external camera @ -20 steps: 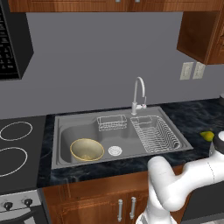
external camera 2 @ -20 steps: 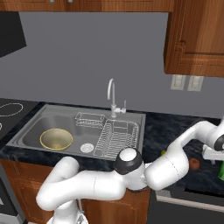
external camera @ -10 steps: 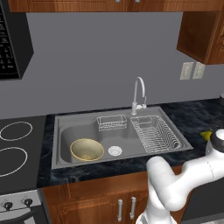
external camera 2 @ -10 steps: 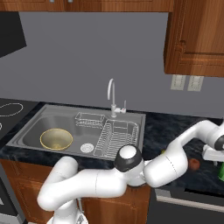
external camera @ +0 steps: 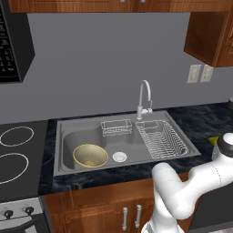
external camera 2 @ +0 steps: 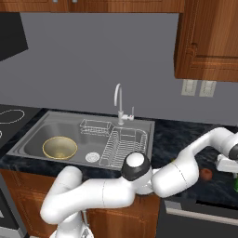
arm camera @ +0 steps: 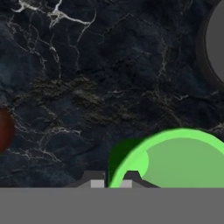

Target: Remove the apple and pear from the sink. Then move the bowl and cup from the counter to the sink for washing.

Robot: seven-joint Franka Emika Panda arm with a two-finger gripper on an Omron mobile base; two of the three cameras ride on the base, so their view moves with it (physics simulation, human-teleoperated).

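The counter (external camera 2: 174, 139) of dark speckled stone runs along the wall, and the sink (external camera: 82, 129) is set into it left of the middle, its chrome faucet (external camera: 144, 98) rising at the back rim. To the left of the sink, at the counter's left end, lies the black stovetop (external camera: 18, 150) with white rings. A wire rack (external camera: 161, 139) fills the right part of the basin, and a smaller wire basket (external camera: 116, 128) sits at the back beside it.

The bowl (external camera: 90, 155) lies in the left part of the sink, near the front wall and just left of the round drain (external camera: 119, 156); the right base view shows it there too (external camera 2: 60, 147).

The arm (external camera 2: 181, 174) reaches out over the right stretch of the counter, well apart from the sink, with its hand at the far right edge of the view.

In the hand view the cup (arm camera: 181, 159) stands on the counter directly ahead of the gripper (arm camera: 111, 179), bright green and seen from above. The jaws are clenched on its near rim, one tip at either side of the wall, as far as the low angle lets me judge.

The apple (external camera 2: 206, 174) lies on the counter near the front edge, close by the hand; in the hand view it is a dark red curve (arm camera: 5, 130) at the left border. The pear (external camera: 214, 141) shows as a yellow-green sliver on the counter right of the sink, partly behind the arm.
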